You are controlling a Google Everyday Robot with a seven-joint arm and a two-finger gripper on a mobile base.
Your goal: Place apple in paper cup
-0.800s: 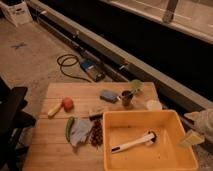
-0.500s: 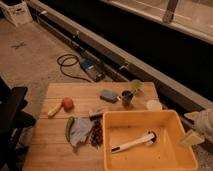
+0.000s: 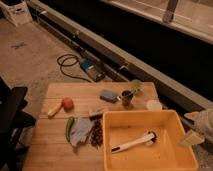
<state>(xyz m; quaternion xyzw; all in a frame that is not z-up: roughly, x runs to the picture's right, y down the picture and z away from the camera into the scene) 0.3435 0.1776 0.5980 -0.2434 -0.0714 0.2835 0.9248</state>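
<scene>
Concrete floor lies beyond a wooden table [image 3: 55,147], with a coiled black cable [image 3: 67,62] and a small blue device [image 3: 90,67] beside a long dark wall. The gripper [image 3: 194,132] enters at the right picture edge, over the right rim of the yellow bin [image 3: 140,114]. Most of it is cut off by the frame. It appears only as a pale blurred mass with a yellowish wedge below, so how far it is spread, and whether it grips anything, cannot be made out.

The paper cup [image 3: 154,105] stands near the gripper, just beyond the bin's far rim. The apple [image 3: 68,103] lies well apart from the gripper, at the opposite end of the table, touching or just beside the banana [image 3: 55,110]. Between them stand a dark metallic cup [image 3: 127,97] and a blue block [image 3: 108,95]. A white-handled tool [image 3: 132,142] lies in the bin. A green pepper [image 3: 69,127] sits beside a grey, indistinct item [image 3: 80,132].
</scene>
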